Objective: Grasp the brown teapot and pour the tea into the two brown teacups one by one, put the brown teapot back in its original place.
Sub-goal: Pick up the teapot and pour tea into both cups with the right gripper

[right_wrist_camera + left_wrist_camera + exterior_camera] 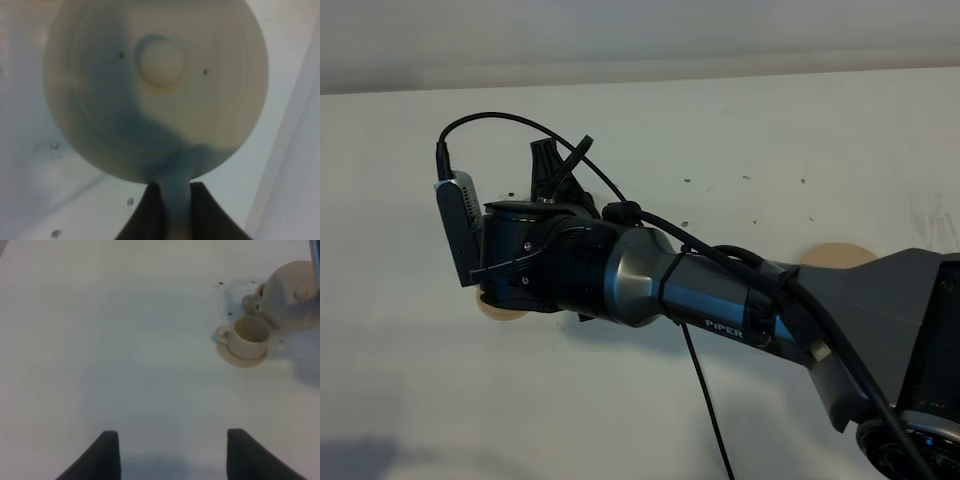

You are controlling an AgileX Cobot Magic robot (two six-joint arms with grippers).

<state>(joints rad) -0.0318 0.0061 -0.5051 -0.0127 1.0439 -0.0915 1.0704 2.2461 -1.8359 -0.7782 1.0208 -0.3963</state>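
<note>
"What took up most of the high view?"

"The white bench (410, 400). Across it lay the right arm (650, 285), stretched from the right edge to left of the middle."

"And the teapot?"

"The teapot (155, 100) filled the right wrist view, with its lid knob (161, 59) facing the camera. The right pincer (173, 186) was pressed together on its handle (172, 172). In the left wrist view the pot sat just beside a cup."

"Its own saucer?"

"The wide saucer (837, 255) lay near the right of the high view, partly hidden behind the arm and well apart from the arm's wrist."

"The cups?"

"One cup (248, 335) stood upright on its small saucer (240, 361), handle turned away from the pot. A tan loop between cup and pot may have been the second cup's handle, but it was too blurred to tell."

"The other pincer?"

"The left pincer (172, 455) was spread wide over the bench, well apart from the cup and pinching nothing."
</note>
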